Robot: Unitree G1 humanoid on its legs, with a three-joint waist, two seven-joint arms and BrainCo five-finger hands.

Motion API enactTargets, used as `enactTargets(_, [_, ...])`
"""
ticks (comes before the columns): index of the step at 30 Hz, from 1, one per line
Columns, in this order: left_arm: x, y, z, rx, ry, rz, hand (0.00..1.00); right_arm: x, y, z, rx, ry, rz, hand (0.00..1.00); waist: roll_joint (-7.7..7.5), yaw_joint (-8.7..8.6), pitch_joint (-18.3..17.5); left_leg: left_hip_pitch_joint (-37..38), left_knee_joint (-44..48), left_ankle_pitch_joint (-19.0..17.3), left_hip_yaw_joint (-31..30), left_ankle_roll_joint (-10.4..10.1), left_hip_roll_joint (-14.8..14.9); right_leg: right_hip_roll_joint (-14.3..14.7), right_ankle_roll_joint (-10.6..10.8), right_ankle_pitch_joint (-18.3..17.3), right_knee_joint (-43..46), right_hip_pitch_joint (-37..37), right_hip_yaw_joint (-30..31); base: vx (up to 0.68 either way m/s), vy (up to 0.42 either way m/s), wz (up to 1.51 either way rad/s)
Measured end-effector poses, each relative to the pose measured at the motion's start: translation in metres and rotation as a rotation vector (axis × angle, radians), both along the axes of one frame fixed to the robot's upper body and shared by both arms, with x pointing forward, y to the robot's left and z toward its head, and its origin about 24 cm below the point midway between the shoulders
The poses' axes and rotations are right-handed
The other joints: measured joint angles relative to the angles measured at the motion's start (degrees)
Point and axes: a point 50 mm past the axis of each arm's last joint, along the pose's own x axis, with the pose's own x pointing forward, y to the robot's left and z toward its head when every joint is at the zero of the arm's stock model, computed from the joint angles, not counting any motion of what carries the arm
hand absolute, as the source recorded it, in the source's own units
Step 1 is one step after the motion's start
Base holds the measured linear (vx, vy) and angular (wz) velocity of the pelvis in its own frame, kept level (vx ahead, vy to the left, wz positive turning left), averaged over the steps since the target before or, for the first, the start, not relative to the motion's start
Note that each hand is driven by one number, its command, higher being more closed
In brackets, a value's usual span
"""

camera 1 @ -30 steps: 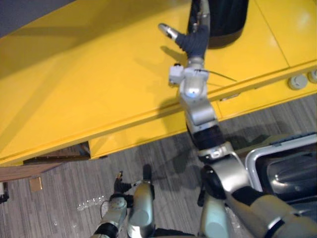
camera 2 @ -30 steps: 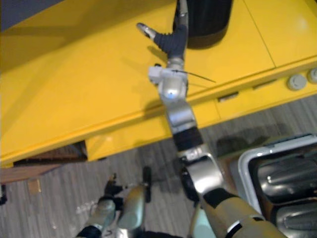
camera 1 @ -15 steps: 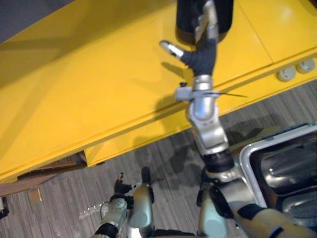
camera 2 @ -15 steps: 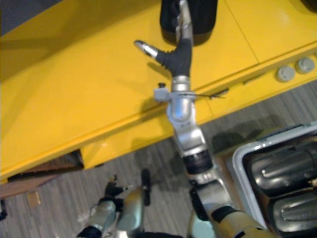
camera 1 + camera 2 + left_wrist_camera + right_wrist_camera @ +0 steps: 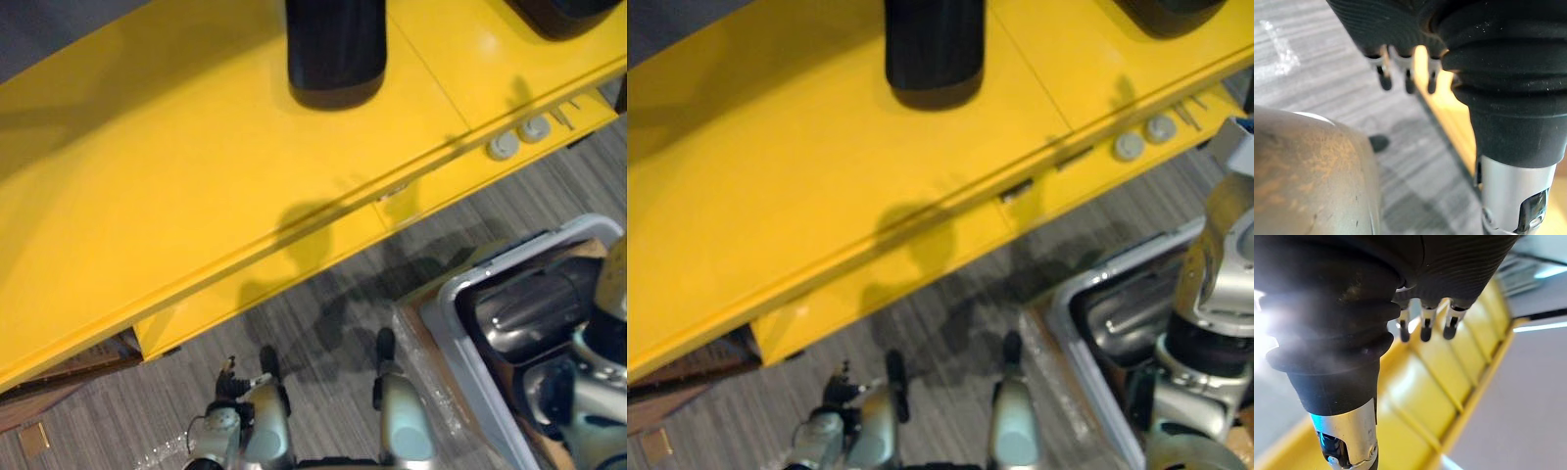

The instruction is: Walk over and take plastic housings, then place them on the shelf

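Far across the glossy yellow shelf top (image 5: 196,186), looking down on a tall black plastic housing (image 5: 335,49) standing upright and alone, its upper part running out of the frame. Catching only a sliver of a second dark rounded housing (image 5: 566,12) at the far right corner of the same surface, well apart from the first and mostly cut off. Noting two small grey round knobs (image 5: 503,147) sitting side by side on the shelf's front edge.

Down to the right on the grey striped carpet (image 5: 323,323), making out a white-rimmed grey bin (image 5: 458,328) holding dark grey glossy housings (image 5: 529,304) lying close together. Failing to count them, with the silver-grey right arm (image 5: 1220,264) crossing in front and the frame edge cutting the bin off.

Seeing the right hand (image 5: 1423,325) from its own wrist camera, hanging free before blurred yellow shelving. Finding only the dark-tipped ends of its fingers peeking past the ribbed cover, straight, slightly apart and closing on nothing.

Seeing the left hand (image 5: 1385,73) likewise over the carpet, fingers loose and a little apart, holding nothing, with most of their length hiding behind the cover.
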Motion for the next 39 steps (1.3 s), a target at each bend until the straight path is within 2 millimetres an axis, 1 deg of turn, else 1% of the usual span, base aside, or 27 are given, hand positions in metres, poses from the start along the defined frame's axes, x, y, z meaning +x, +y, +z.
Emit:
enactTargets(1, [0.001, 0.000, 0.001, 0.000, -0.007, -0.003, 0.00, 0.005, 0.002, -0.001, -0.020, 0.023, -0.031, 0.00, -0.23, 0.02, 0.03, 0.03, 0.02, 0.00, -0.02, 0.00, 0.01, 0.01, 0.00, 0.00, 0.11, 0.00, 0.00, 0.00, 0.000, 0.00])
enactTargets(3, [0.001, 0.002, 0.001, 0.005, -0.011, -0.007, 0.00, 0.028, 0.014, -0.009, -0.100, 0.126, -0.099, 0.00, -1.12, 0.32, -0.03, -0.02, 0.15, 0.00, -0.13, 0.00, -0.01, -0.03, 0.00, 0.00, 0.22, 0.00, -0.02, 0.00, 0.000, 0.00])
enactTargets(4, [0.001, 0.002, 0.001, 0.008, -0.011, -0.008, 0.00, 0.034, 0.018, -0.012, -0.122, 0.150, -0.108, 0.00, -1.29, 0.41, 0.00, -0.05, 0.24, -0.02, -0.18, 0.03, -0.01, -0.04, 0.00, 0.00, 0.29, 0.00, -0.04, -0.02, 0.007, 0.04])
enactTargets(5, [0.001, 0.003, 0.002, 0.020, -0.010, -0.019, 0.00, 0.043, 0.027, -0.017, -0.173, 0.197, -0.117, 0.00, -1.48, 0.53, 0.06, -0.30, 0.46, -0.05, -0.35, 0.07, -0.02, -0.07, 0.00, 0.00, 0.30, 0.00, -0.15, -0.02, 0.008, 0.07])
enactTargets(6, [0.001, 0.004, 0.002, 0.025, -0.009, -0.027, 0.00, 0.052, 0.036, -0.021, -0.234, 0.235, -0.134, 0.00, -1.49, 0.67, 0.07, -0.62, 0.68, -0.06, -0.52, 0.09, -0.05, -0.12, 0.00, 0.00, 0.31, -0.06, -0.30, -0.02, 0.007, 0.07])
enactTargets(9, [0.002, 0.008, 0.003, 0.036, -0.011, -0.029, 0.00, 0.069, 0.053, -0.031, -0.361, 0.311, -0.166, 0.00, -1.49, 1.38, 0.07, -0.80, 0.81, -0.05, -0.65, 0.09, -0.07, -0.14, -0.02, 0.01, 0.39, -0.17, -0.39, -0.01, 0.002, 0.02])
enactTargets(10, [0.002, 0.009, 0.003, 0.038, -0.012, -0.029, 0.00, 0.073, 0.055, -0.032, -0.376, 0.324, -0.171, 0.00, -1.49, 1.51, 0.07, -0.80, 0.81, -0.05, -0.66, 0.09, -0.08, -0.15, -0.03, 0.02, 0.39, -0.17, -0.40, 0.00, 0.000, 0.00])
enactTargets(12, [0.003, 0.010, 0.003, 0.041, -0.013, -0.030, 0.00, 0.086, 0.060, -0.035, -0.424, 0.375, -0.208, 0.00, -1.49, 1.87, 0.07, -0.89, 0.81, -0.05, -0.84, 0.10, -0.14, -0.21, -0.06, 0.05, 0.40, -0.16, -0.68, 0.00, 0.001, 0.03])
enactTargets(18, [0.004, 0.010, 0.004, 0.041, -0.014, -0.031, 0.00, 0.110, 0.066, -0.043, -0.496, 0.481, -0.264, 0.00, -1.49, 2.23, 0.07, -1.12, 0.79, -0.03, -1.49, 0.11, -0.25, -0.37, -0.07, 0.05, 0.40, 0.09, -1.34, 0.01, 0.005, 0.05])
enactTargets(21, [0.005, 0.010, 0.004, 0.041, -0.016, -0.031, 0.00, 0.125, 0.064, -0.047, -0.493, 0.559, -0.284, 0.00, -1.48, 2.73, 0.07, -1.13, 0.81, -0.03, -1.56, 0.11, -0.26, -0.37, -0.07, 0.05, 0.40, 0.15, -1.39, 0.00, 0.000, 0.00])
enactTargets(25, [0.006, 0.009, 0.005, 0.039, -0.020, -0.032, 0.00, 0.137, 0.063, -0.054, -0.470, 0.629, -0.284, 0.00, -1.36, 3.29, 0.13, -1.18, 0.86, -0.02, -1.66, 0.11, -0.28, -0.38, -0.07, 0.05, 0.40, 0.17, -1.43, 0.00, 0.000, 0.00])
enactTargets(28, [0.008, 0.008, 0.005, 0.035, -0.023, -0.031, 0.00, 0.148, 0.064, -0.055, -0.453, 0.683, -0.292, 0.00, -1.09, 3.55, 0.28, -1.35, 0.92, 0.01, -1.85, 0.11, -0.31, -0.42, -0.08, 0.05, 0.40, 0.18, -1.58, 0.00, 0.001, 0.01])
enactTargets(29, [0.008, 0.007, 0.005, 0.033, -0.025, -0.032, 0.00, 0.150, 0.064, -0.054, -0.452, 0.689, -0.294, 0.00, -0.93, 3.59, 0.36, -1.39, 0.95, 0.01, -1.89, 0.11, -0.32, -0.43, -0.09, 0.06, 0.40, 0.18, -1.60, 0.00, 0.006, 0.04])
enactTargets(33, [0.012, 0.001, 0.006, 0.017, -0.034, -0.035, 0.00, 0.159, 0.066, -0.050, -0.443, 0.724, -0.305, 0.00, 0.49, 4.20, 1.10, -1.74, 0.98, 0.11, -2.29, 0.10, -0.41, -0.51, -0.10, 0.07, 0.34, 0.17, -1.81, 0.00, 0.005, 0.04])
enactTargets(35, [0.012, -0.001, 0.006, 0.009, -0.036, -0.031, 0.00, 0.163, 0.067, -0.054, -0.451, 0.756, -0.304, 0.00, 0.74, 4.45, 1.23, -1.74, 0.95, 0.13, -2.31, 0.10, -0.41, -0.50, -0.10, 0.07, 0.32, 0.17, -1.83, 0.00, 0.000, 0.00])
enactTargets(39, [0.014, -0.004, 0.007, 0.002, -0.042, -0.033, 0.00, 0.168, 0.068, -0.057, -0.469, 0.798, -0.309, 0.00, 0.76, 4.89, 1.24, -1.77, 0.91, 0.13, -2.35, 0.10, -0.47, -0.56, -0.10, 0.07, 0.29, 0.17, -1.85, 0.00, 0.000, 0.00])
